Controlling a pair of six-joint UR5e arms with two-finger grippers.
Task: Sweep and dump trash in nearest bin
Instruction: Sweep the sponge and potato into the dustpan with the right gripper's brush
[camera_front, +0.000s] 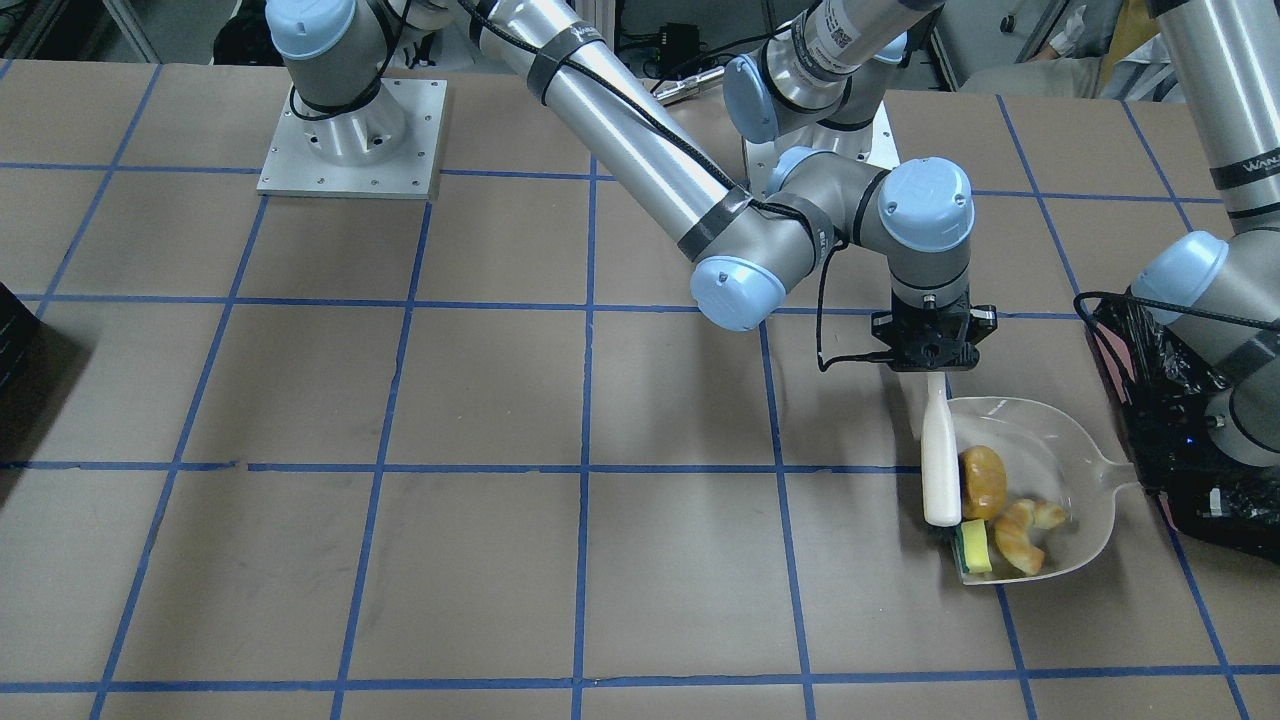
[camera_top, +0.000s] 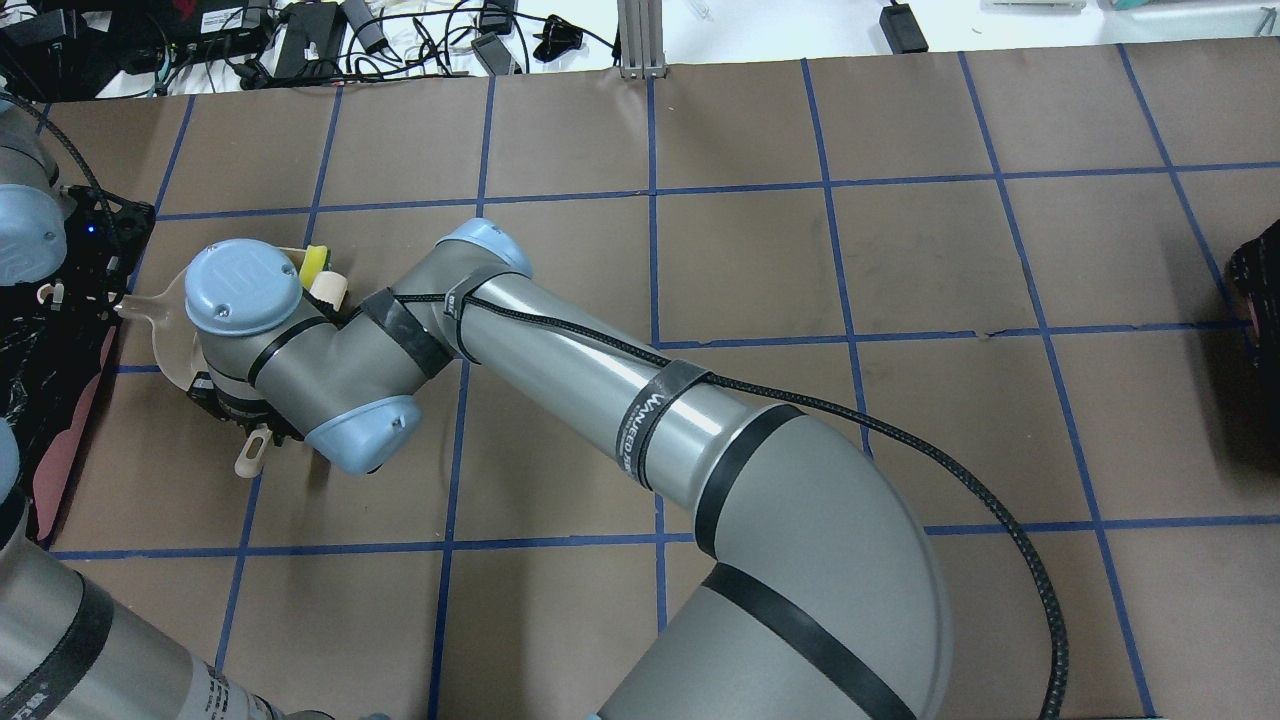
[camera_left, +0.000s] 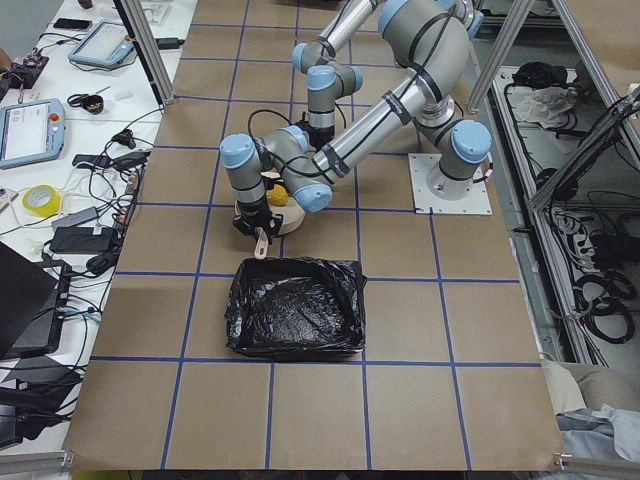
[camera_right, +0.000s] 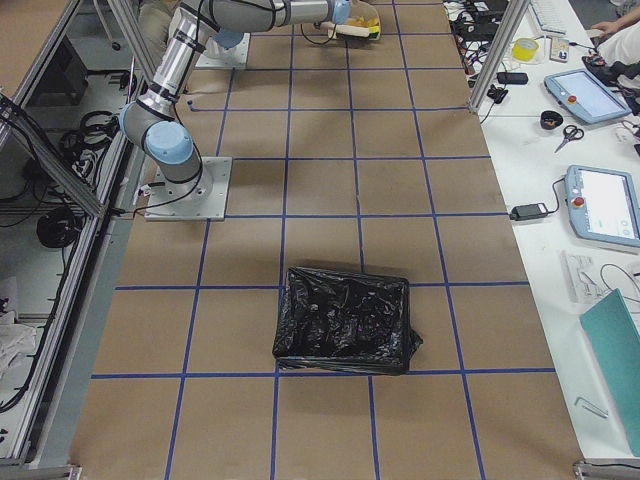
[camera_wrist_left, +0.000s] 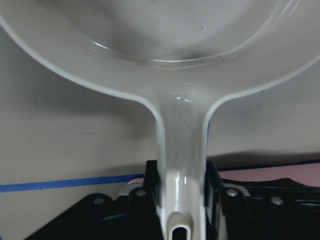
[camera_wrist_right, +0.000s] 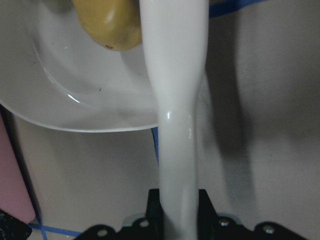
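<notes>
The brush (camera_front: 940, 462) is held by the R tool (camera_front: 934, 372). In the R wrist view its fingers (camera_wrist_right: 152, 212) are seen closed narrow on the end of the white handle. The handle is pointed away from the robot's base, w/ the dark bristles set at the open lip of the dustpan (camera_front: 1050, 425).

The dustpan is gripped by the L tool (camera_wrist_left: 181, 200), the stem being clamped tight btwn both fingers (camera_wrist_left: 151, 182). The pan is laid on the surface (camera_front: 500, 400), its stem turned toward the bin (camera_left: 295, 305), which stands just beside it. The bin is lined w/ a crinkled black bag, and a pinkish side is seen in the overhead view (camera_top: 62, 470).

All the trash is found inside the pan, just behind the brush:
- The orange lump (camera_front: 983, 482) is pressed against the handle's side.
- The croissant piece (camera_front: 1022, 535) is lodged next to it, toward the pan's middle.
- The yellow-green wedge (camera_front: 974, 547) is sat at the lip, by the bristles.

A 2nd bag-lined bin (camera_right: 345, 322) is placed well apart, toward the robot's R end of the surface.
</notes>
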